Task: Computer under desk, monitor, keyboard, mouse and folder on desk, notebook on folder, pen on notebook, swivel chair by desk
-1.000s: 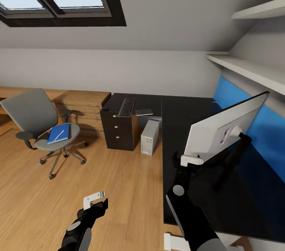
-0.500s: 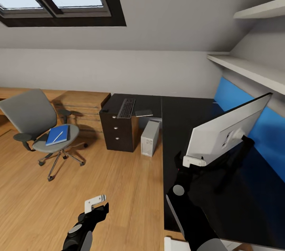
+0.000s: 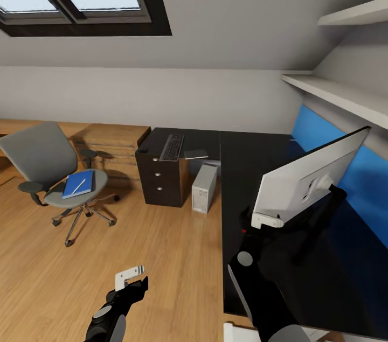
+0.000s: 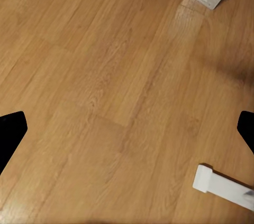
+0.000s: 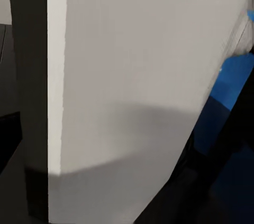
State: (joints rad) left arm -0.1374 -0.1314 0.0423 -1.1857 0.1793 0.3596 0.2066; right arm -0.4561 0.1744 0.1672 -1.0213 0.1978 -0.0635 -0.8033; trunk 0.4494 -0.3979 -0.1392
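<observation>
1. One monitor (image 3: 307, 180), tilted on the desk (image 3: 248, 169) at your 2 o'clock; your right gripper (image 3: 268, 220) is open at its lower corner.
2. Left gripper (image 3: 129, 274): fingers spread wide, over floor.
3. Folder (image 3: 78, 183) on swivel chair (image 3: 48, 164), 10 o'clock.

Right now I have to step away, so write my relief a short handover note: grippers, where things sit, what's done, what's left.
Right gripper is at the monitor lower edge, open; the monitor is tilted over the desk. Left gripper hangs open above the floor.
Keyboard lies on the desk's far wing. Computer stands on the floor beside the drawers.
Folder with the pen on it lies on the swivel chair.
Left: settle monitor, group keyboard and mouse, move folder stack, bring chair over.
</observation>
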